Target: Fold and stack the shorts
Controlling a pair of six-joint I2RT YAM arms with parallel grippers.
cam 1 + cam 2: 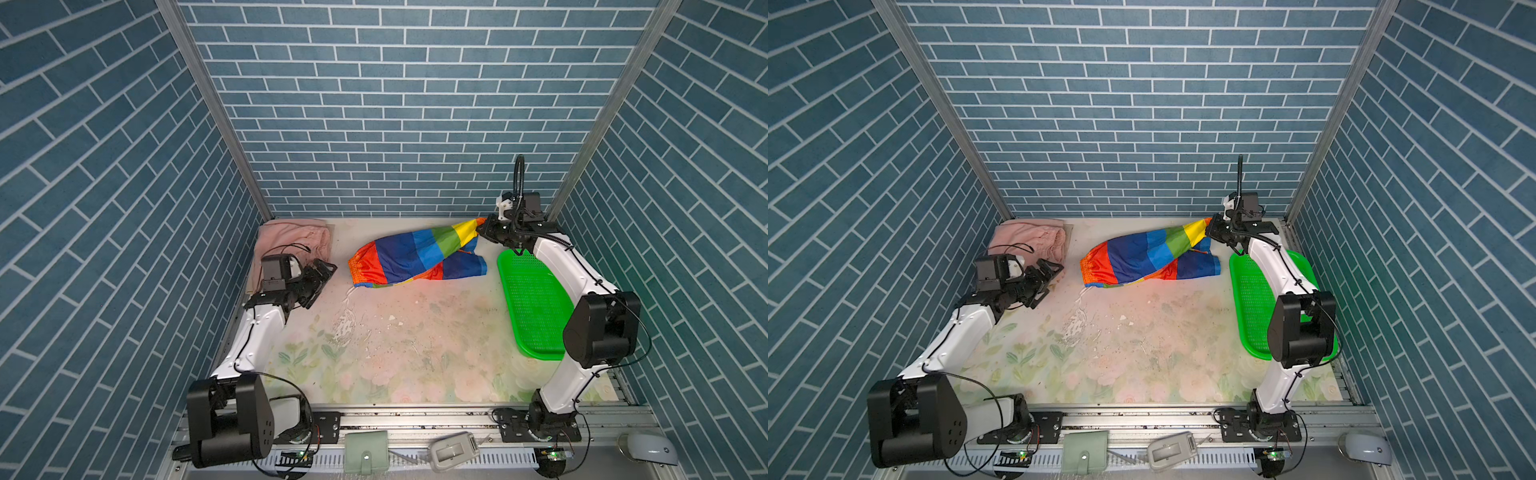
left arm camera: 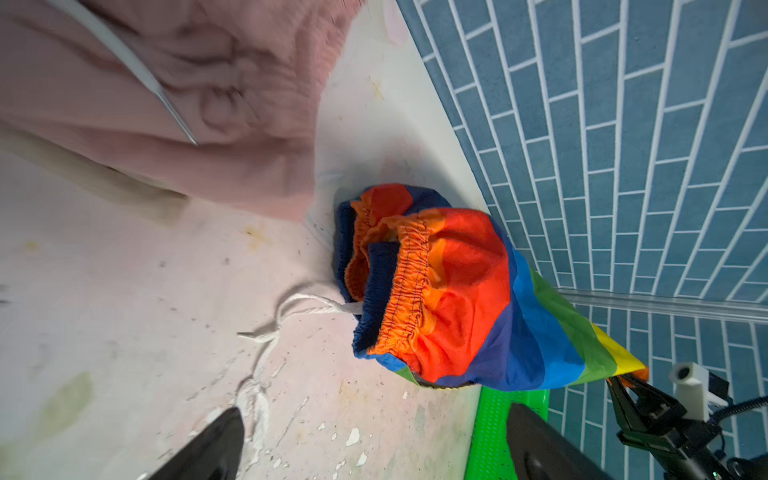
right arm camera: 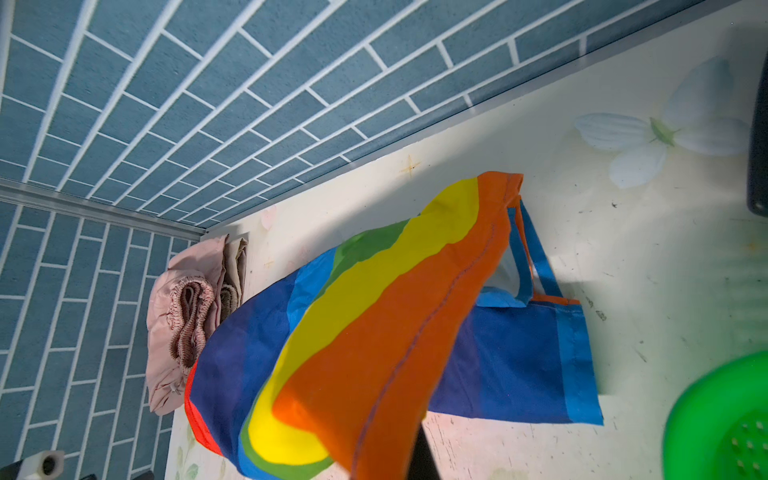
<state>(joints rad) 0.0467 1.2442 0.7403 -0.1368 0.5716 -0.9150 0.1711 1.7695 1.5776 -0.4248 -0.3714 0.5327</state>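
Observation:
The rainbow-striped shorts (image 1: 415, 257) (image 1: 1150, 257) lie at the back middle of the table, waistband (image 2: 399, 291) to the left. Their white cord (image 2: 307, 305) trails forward on the table. My right gripper (image 1: 482, 228) (image 1: 1212, 226) is shut on the yellow-orange leg hem (image 3: 374, 395) and holds it off the table. The salmon pink shorts (image 1: 291, 241) (image 3: 183, 316) lie folded in the back left corner on the beige shorts (image 3: 235, 270). My left gripper (image 1: 322, 278) (image 2: 374, 444) hovers just in front of that pile, open and holding nothing.
A green mesh basket (image 1: 536, 307) (image 1: 1252, 307) lies along the right side under my right arm. Blue brick walls close the back and both sides. A pale green pouch (image 1: 365, 453) and a grey tool (image 1: 453, 451) sit on the front rail.

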